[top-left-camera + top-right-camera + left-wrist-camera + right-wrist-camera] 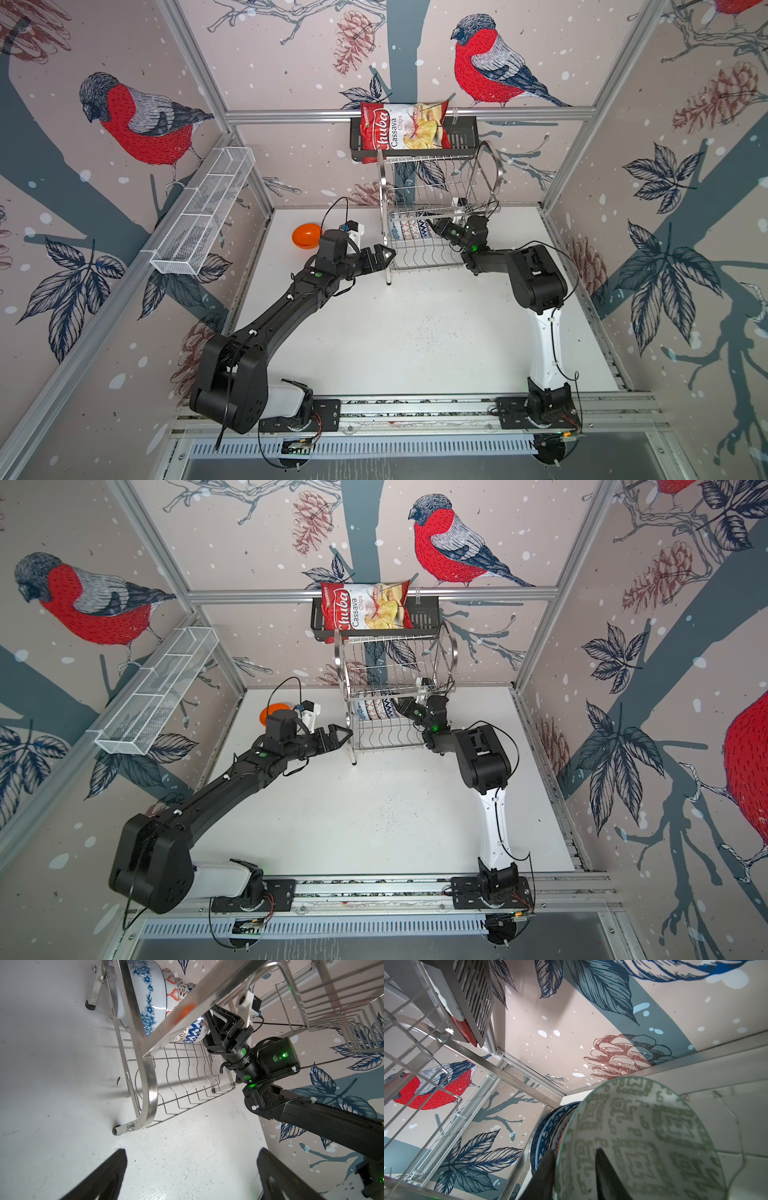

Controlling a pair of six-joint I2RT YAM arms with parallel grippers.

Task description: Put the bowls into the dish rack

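**Inspector:** Report on the right hand.

**Assessor:** The right hand [436, 226] reaches into the lower tier of the dish rack [436, 183] from 3 o'clock. Its wrist view shows the jaws parted, astride the rim of the grey-green bowl [643, 1136]. The inner finger [608, 1174] stands off from the bowl wall, so I record no grip.

**Inspector:** Where is that bowl?

**Assessor:** It stands on edge in the lower tier, at the 3 o'clock end of a close-packed row. Running toward 9 o'clock come the blue triangle bowl [195, 1028], the black-dotted bowl [182, 992], the red-white bowl [173, 993] and the blue-floral bowl [145, 1001]. The row sits at the tier's 12 o'clock end.

**Inspector:** And the left hand?

**Assessor:** The left hand [384, 255] has its jaws spread wide and carries nothing. It sits just beside the rack's 8 o'clock corner leg, over the surface [415, 332].

**Inspector:** Anything not yet loaded?

**Assessor:** One item. The orange bowl [306, 236] lies on the surface at 9 o'clock of the rack, just beyond the left wrist.
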